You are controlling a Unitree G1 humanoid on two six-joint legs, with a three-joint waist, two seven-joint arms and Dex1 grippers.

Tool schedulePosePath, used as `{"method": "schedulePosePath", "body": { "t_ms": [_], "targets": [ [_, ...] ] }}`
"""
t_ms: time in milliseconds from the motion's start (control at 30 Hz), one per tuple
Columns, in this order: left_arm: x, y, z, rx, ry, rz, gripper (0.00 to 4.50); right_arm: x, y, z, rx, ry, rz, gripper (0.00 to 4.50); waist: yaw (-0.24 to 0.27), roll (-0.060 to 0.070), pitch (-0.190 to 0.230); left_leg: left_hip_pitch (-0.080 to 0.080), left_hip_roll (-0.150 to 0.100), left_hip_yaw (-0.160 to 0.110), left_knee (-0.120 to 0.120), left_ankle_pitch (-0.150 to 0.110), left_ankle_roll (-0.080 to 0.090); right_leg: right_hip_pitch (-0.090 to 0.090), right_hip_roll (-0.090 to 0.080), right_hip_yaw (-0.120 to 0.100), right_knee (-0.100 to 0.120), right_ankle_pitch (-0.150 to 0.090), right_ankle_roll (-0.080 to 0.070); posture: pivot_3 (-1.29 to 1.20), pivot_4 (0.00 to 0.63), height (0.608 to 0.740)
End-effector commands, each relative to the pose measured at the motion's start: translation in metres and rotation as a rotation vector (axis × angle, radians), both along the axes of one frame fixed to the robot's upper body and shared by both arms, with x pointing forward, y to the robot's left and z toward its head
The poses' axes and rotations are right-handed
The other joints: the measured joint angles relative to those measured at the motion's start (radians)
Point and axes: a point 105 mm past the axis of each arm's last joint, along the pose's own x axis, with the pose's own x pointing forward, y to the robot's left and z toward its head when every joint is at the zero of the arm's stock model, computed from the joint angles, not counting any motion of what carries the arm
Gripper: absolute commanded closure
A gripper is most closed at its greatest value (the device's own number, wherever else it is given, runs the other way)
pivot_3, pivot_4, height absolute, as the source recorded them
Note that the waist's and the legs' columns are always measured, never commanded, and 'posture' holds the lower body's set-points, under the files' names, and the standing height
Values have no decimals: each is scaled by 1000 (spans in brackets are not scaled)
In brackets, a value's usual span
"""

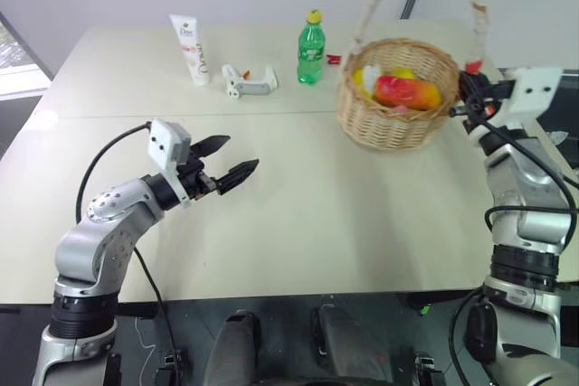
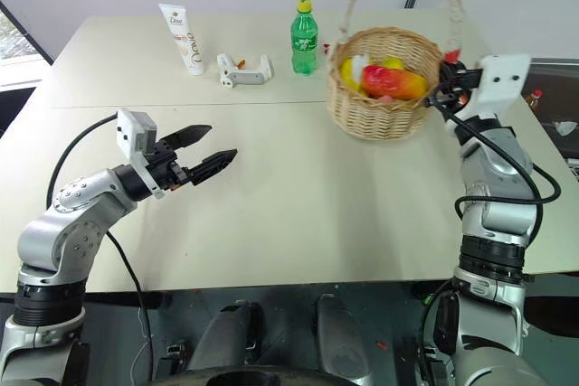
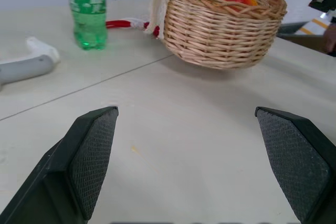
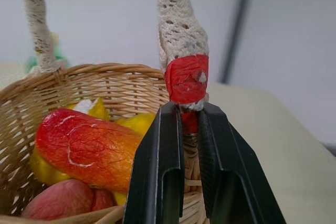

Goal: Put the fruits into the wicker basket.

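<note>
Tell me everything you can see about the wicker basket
The wicker basket is round, tan and woven, with a tall arched handle wrapped in white lace-like cloth with red patches. It is held above the table's far right part, near the green bottle. Inside lie fruits, including a red-and-yellow mango, yellow pieces and a pink peach. The right gripper is shut on the handle's base at a red patch.

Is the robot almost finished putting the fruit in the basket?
Nearly, it seems. The fruits sit in the wicker basket, and no fruit shows on the table. The right gripper is shut on the base of the basket's handle. The left gripper hangs open, holding nothing. Little looks left.
</note>
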Motion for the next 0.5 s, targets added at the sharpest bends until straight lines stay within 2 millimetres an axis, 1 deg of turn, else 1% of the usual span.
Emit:
{"method": "schedulePosePath", "body": {
  "t_ms": [33,67,100,133,167,200,233,267,300,400,500],
  "targets": [
    [2,-4,8,6,-45,-20,0,-9,-20,12,-21,-48,-109,4423,-3,0,0,0,0,0,0,0,0,0,0,0,0,0,0,0,150,740],
    [3,-5,9,6,-46,-23,0,-9,-23,9,-27,-36,-126,4423,-3,0,0,0,0,0,0,0,0,0,1,0,0,0,0,0,150,740],
    [3,-5,9,6,-48,-26,0,-10,-24,7,-24,-32,-135,4023,-3,0,0,0,0,1,0,0,0,0,1,0,0,0,0,0,150,740],
    [4,-5,9,6,-48,-27,0,-11,-24,6,-24,-32,-140,3526,-3,0,0,0,0,1,0,0,0,0,1,0,0,0,0,0,150,740],
    [4,-5,9,6,-48,-27,0,-11,-24,6,-24,-34,-140,3196,-3,0,0,0,0,2,0,0,0,0,1,0,0,0,0,0,150,740],
    [4,-4,9,7,-47,-26,0,-16,-27,8,-33,-42,-146,2758,-3,0,0,0,0,1,0,0,0,0,1,0,0,0,0,0,150,740],
    [5,-3,9,7,-48,-26,0,-20,-29,10,-45,-46,-154,2243,-1,0,0,0,0,1,0,0,0,0,1,0,0,0,0,0,150,740],
    [5,-2,8,9,-47,-25,0,-24,-32,10,-64,-47,-162,1819,0,0,0,0,0,1,0,0,0,0,1,0,0,0,0,0,150,740],
    [5,-1,8,14,-47,-20,0,-28,-34,9,-88,-42,-160,1215,1,0,0,0,0,1,0,0,0,0,1,0,0,0,0,0,150,740],
    [9,8,7,10,-40,21,0,-43,-35,0,-151,2,-106,1215,8,0,0,-1,0,1,0,0,0,1,0,0,0,0,0,0,150,740],
    [10,22,1,24,-17,75,0,-61,-32,-17,-207,87,-10,1215,10,0,0,-1,0,1,0,0,0,1,0,0,-1,0,0,0,150,740]
  ]
}}
